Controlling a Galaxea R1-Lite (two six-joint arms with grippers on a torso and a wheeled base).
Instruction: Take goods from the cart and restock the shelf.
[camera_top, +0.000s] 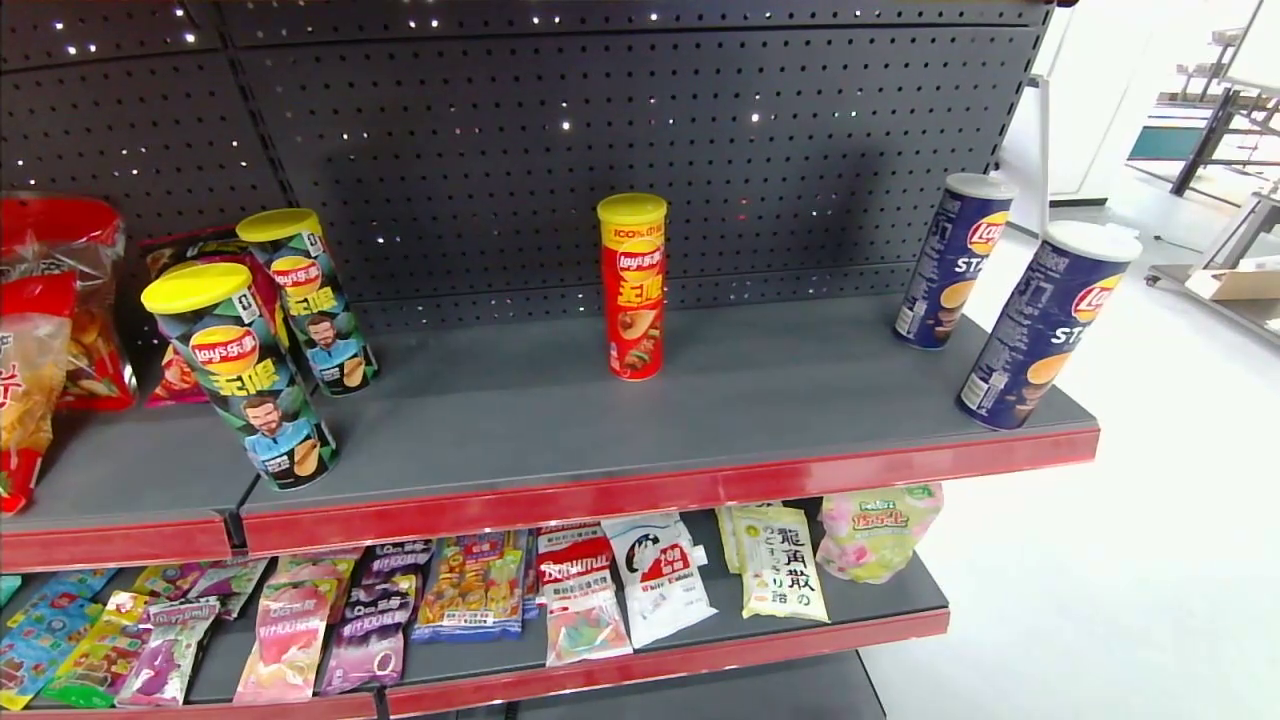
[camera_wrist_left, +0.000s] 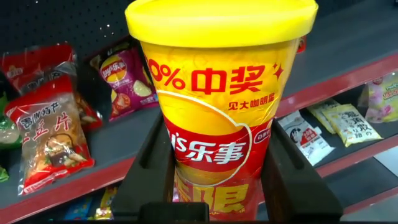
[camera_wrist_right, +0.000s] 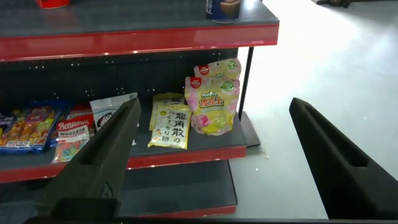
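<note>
My left gripper (camera_wrist_left: 216, 140) is shut on a red chip can with a yellow lid (camera_wrist_left: 217, 93), held upright in front of the shelf, one finger (camera_wrist_left: 152, 168) on each side of it. The right gripper (camera_wrist_right: 216, 106) is open with nothing between its fingers, low before the lower shelf (camera_wrist_right: 186, 152). On the grey upper shelf (camera_top: 760, 410) a matching red can (camera_top: 632, 290) stands in the middle. Two green cans with yellow lids (camera_top: 245, 375) stand at its left, and two dark blue cans (camera_top: 1045, 325) at its right end.
Red chip bags (camera_top: 40, 330) fill the upper shelf's far left. Candy and snack pouches (camera_top: 480, 590) lie along the lower shelf, with green-pink pouches (camera_wrist_right: 214, 102) at its right end. A perforated black back panel (camera_top: 600, 130) closes the shelf. Open white floor (camera_top: 1150, 560) lies to the right.
</note>
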